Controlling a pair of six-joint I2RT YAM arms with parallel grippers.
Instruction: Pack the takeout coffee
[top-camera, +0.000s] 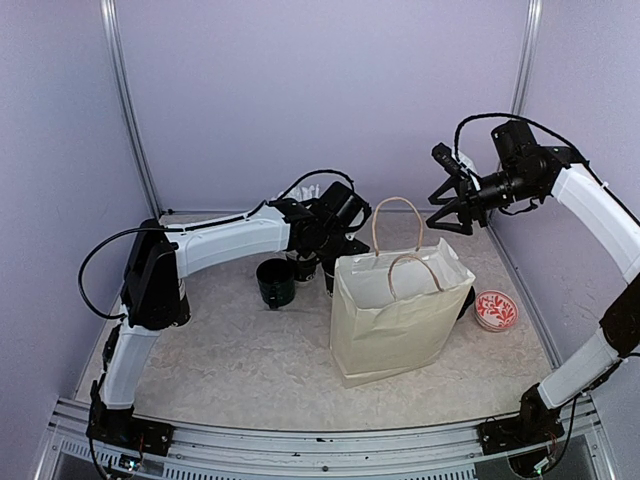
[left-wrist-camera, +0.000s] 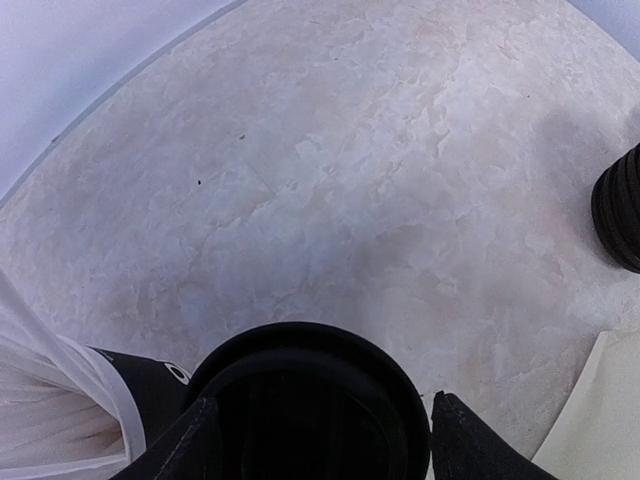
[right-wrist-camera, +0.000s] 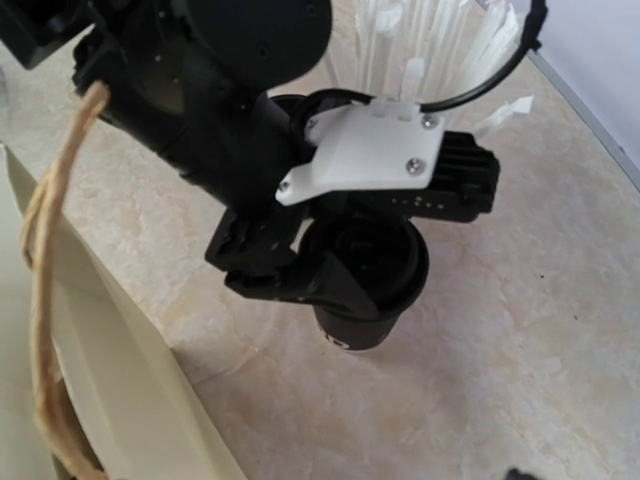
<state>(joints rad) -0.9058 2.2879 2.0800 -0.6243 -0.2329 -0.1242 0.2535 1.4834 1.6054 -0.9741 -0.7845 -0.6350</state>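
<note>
Because the takeout cup (right-wrist-camera: 362, 322) has to go in through the mouth of the paper bag (top-camera: 395, 320), my left tool (left-wrist-camera: 322, 440) is clenched on its lidded top, holding it upright beside the bag; whether it touches the worktop (left-wrist-camera: 350, 150) I cannot tell. My right tool (top-camera: 452, 216) hangs spread and empty above the bag's far corner, out of the way.

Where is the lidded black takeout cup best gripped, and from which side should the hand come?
Take the takeout cup by its wall just under the lid, from above, pinching opposite sides. It stands upright and round, and the wider lid would probably stop it slipping.
</note>
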